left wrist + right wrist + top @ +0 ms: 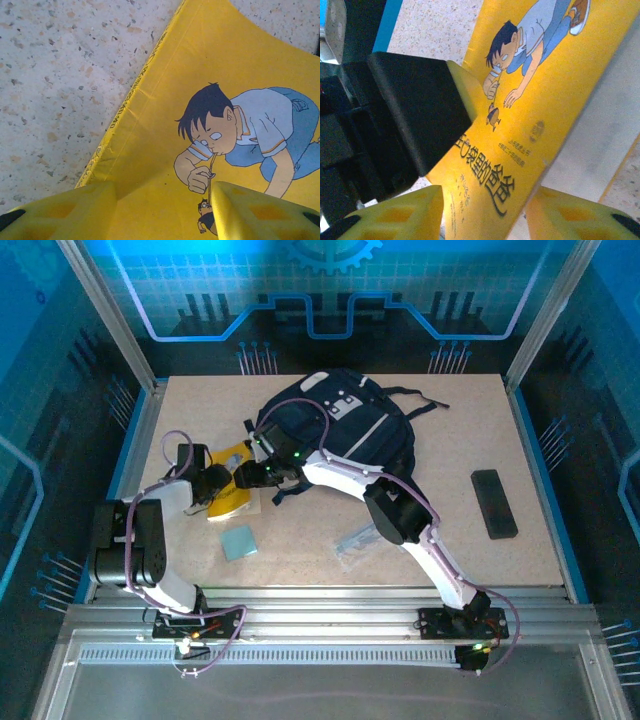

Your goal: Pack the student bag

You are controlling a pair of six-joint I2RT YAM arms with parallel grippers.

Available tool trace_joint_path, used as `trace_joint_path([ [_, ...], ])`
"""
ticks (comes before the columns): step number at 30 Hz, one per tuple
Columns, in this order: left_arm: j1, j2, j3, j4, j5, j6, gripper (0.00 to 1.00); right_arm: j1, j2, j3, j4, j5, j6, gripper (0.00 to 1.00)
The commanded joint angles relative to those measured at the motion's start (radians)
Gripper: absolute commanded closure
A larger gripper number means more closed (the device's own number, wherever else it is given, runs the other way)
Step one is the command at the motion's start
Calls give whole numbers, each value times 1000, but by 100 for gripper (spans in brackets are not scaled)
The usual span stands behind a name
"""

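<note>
Straddling thin yellow cartoon-cover paperback book [225, 60], lying on speckled tabletop [455, 435] beside dark navy fabric student bag [345, 425], with left end effector [165, 212] and right end effector [485, 215] both part-open, presumably preparing joint lift.

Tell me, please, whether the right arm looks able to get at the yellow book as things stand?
Probably yes: the right gripper hangs just over the yellow book with its jaws apart, though the left gripper crowds the same cover.

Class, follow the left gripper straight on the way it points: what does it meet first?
The yellow book: its cartoon cover lies right ahead of the left gripper, though the gap is hard to judge.
</note>
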Motion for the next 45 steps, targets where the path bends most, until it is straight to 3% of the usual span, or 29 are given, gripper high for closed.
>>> trace_joint_path([
  [1,-13,41,-55,-37,111,-33,45,25,72,88,-4,-58,75,58],
  [4,-13,28,-62,-36,113,-36,45,17,90,104,-14,-58,127,67],
  [8,-13,1,-57,-54,106,-29,44,12,82,107,-40,-33,145,87],
  [12,-12,-57,-18,-109,85,-10,34,-1,59,95,-46,-37,151,100],
  [17,-7,-153,62,-204,47,19,11,-20,-23,37,46,-146,126,100],
  [21,5,-228,121,-244,60,24,2,-47,-139,-4,64,-250,79,100],
  [27,7,-316,172,-214,202,-18,1,-103,-319,-109,10,-283,27,100],
  [36,-12,-397,134,-21,381,-182,1,-220,-612,-368,96,-328,40,100],
  [45,-217,-364,116,226,405,-318,3,-284,-703,-507,277,-419,125,100],
])
